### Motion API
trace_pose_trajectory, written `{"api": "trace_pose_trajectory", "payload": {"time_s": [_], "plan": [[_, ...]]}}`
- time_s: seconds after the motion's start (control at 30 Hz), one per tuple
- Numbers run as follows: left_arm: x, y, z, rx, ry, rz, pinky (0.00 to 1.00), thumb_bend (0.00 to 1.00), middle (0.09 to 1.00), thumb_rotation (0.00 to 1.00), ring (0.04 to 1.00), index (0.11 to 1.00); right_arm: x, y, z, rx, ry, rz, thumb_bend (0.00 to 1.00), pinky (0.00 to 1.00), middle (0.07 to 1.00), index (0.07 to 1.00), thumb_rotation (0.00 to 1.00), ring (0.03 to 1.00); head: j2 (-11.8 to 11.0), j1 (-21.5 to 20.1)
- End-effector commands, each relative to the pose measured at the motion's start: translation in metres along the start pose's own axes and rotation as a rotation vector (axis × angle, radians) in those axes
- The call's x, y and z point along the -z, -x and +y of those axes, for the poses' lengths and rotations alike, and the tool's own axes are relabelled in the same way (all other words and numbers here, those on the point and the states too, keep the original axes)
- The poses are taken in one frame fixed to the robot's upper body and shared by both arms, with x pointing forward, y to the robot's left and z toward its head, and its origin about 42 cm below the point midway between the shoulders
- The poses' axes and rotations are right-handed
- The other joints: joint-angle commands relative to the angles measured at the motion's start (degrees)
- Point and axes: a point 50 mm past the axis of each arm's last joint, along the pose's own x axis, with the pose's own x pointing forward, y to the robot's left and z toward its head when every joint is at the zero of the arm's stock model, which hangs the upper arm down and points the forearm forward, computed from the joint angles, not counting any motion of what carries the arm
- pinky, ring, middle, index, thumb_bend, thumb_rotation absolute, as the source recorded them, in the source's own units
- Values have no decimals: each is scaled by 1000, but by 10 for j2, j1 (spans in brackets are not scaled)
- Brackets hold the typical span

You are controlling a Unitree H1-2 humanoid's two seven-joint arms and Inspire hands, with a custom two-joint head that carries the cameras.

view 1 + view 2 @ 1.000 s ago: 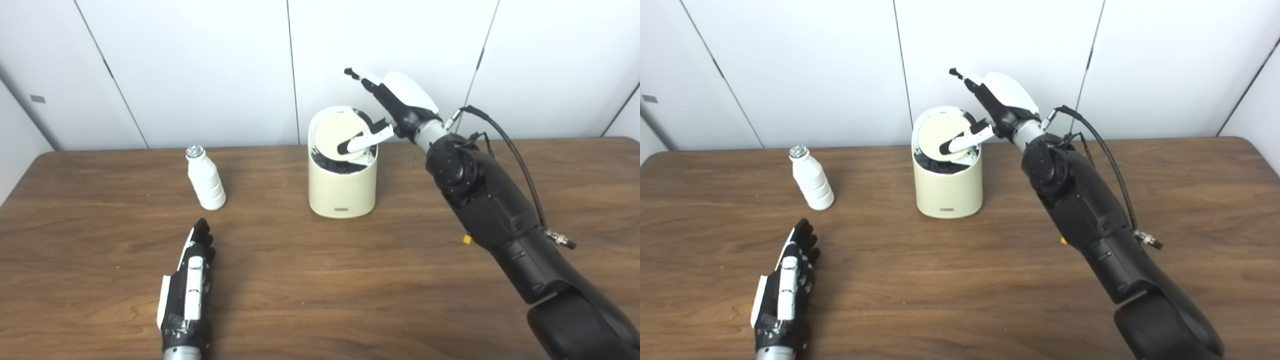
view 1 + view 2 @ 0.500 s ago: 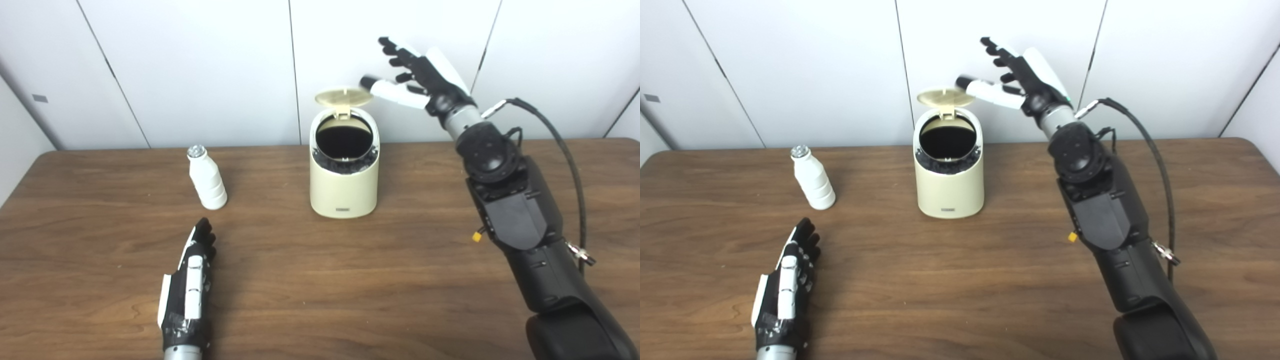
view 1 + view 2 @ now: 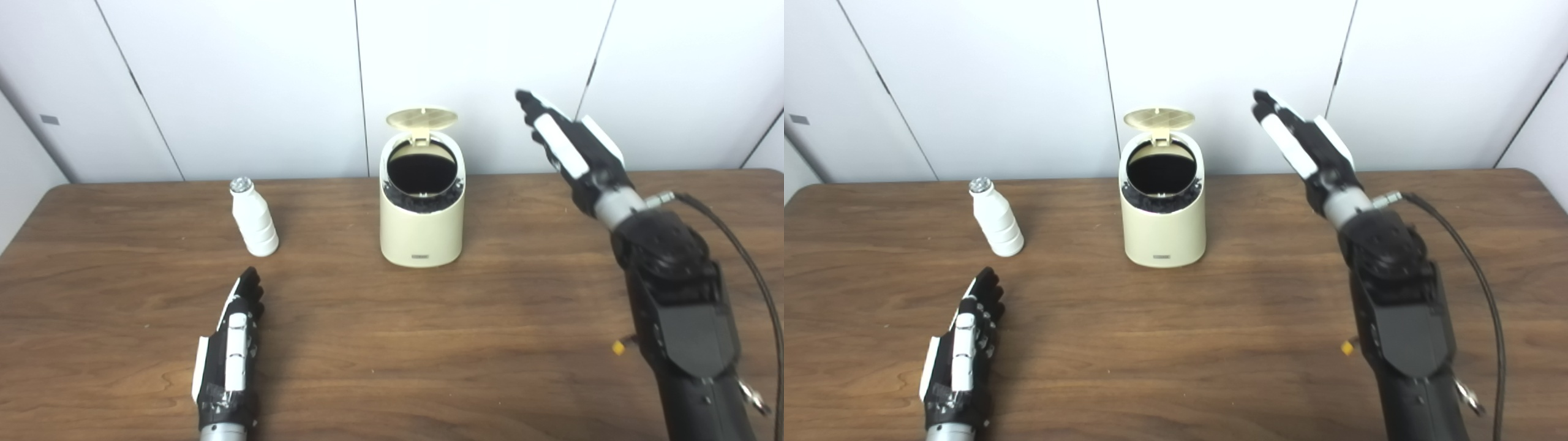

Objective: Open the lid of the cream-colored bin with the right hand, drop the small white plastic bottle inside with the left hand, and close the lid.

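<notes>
Withdrawing right hand (image 3: 572, 147) clears bin (image 3: 421, 229) (lid (image 3: 422, 117) up).

Bare wood lies between the flat, empty left hand (image 3: 228, 352) and the small white plastic bottle (image 3: 253, 217), the cream-colored cylindrical bin (image 3: 420, 226) gapes under its upright round lid (image 3: 422, 117), and the raised, empty right hand (image 3: 569, 147) stands well aside.

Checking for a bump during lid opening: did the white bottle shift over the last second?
No. The white bottle stands upright, left of the cream bin, same gap as before; only the right hand moved away.
</notes>
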Motion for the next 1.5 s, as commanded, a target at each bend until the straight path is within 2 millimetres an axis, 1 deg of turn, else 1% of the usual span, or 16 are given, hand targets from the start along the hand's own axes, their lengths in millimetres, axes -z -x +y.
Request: {"api": "trace_pose_trajectory", "payload": {"time_s": [0.0,0.03,0.13,0.33,0.43,0.47,0.5,0.57,0.67,0.83,1.0,1.1,1.23,1.33,1.37,1.47], "plan": [[-2,0,5,3,-9,-32,1000,477,972,921,982,958,-16,7,-10,19,-27,-73,647,999,988,950,981,992,1,-1],[-2,-1,7,5,-12,-34,1000,483,972,924,981,957,-11,14,-11,20,-44,-73,642,1000,990,950,990,995,-4,0],[-1,-2,11,10,-9,-36,1000,489,978,921,989,962,3,33,-14,22,-87,-84,639,1000,982,949,1000,984,-1,0],[-1,-3,16,18,-20,-41,1000,495,970,913,985,955,32,68,-6,33,-227,-93,688,1000,1000,990,994,1000,-1,-2],[-1,-3,17,19,-18,-42,1000,502,971,911,983,955,45,84,-2,41,-248,-91,695,1000,1000,999,998,1000,-3,-2],[-1,-4,17,20,-17,-43,1000,496,974,911,984,956,49,89,-1,45,-254,-90,719,1000,1000,996,980,1000,-3,-1],[-1,-4,17,21,-15,-44,1000,493,976,912,984,957,52,92,0,46,-258,-90,727,1000,1000,996,973,1000,-3,-1],[-1,-4,16,19,-15,-45,1000,486,975,914,983,956,64,100,1,55,-267,-85,733,1000,1000,998,968,1000,-4,3],[-1,-5,15,18,-15,-46,1000,487,977,911,986,953,79,108,2,69,-275,-83,722,1000,1000,1000,966,1000,-4,3],[0,-5,16,20,-24,-42,1000,489,979,909,988,958,88,114,9,89,-281,-99,651,1000,1000,985,979,1000,-7,7],[1,-5,19,22,-33,-47,1000,509,980,888,987,961,94,118,17,115,-292,-107,663,1000,1000,984,964,1000,-9,9],[0,-5,19,19,-34,-44,1000,499,983,888,991,967,96,122,24,123,-269,-112,683,1000,1000,984,973,1000,-12,10],[0,-6,21,25,-35,-40,1000,487,990,884,999,977,99,127,31,146,-277,-108,703,1000,1000,981,950,1000,-16,21],[1,-7,22,25,-48,-44,1000,434,988,878,995,975,104,129,34,165,-278,-104,706,1000,1000,986,950,1000,-20,28],[2,-7,22,24,-53,-43,997,433,984,820,989,968,107,129,33,168,-280,-104,711,1000,1000,991,946,1000,-23,33],[2,-8,23,25,-104,-21,999,484,988,653,990,972,112,130,28,177,-265,-103,704,1000,1000,995,948,1000,-30,51]]}}
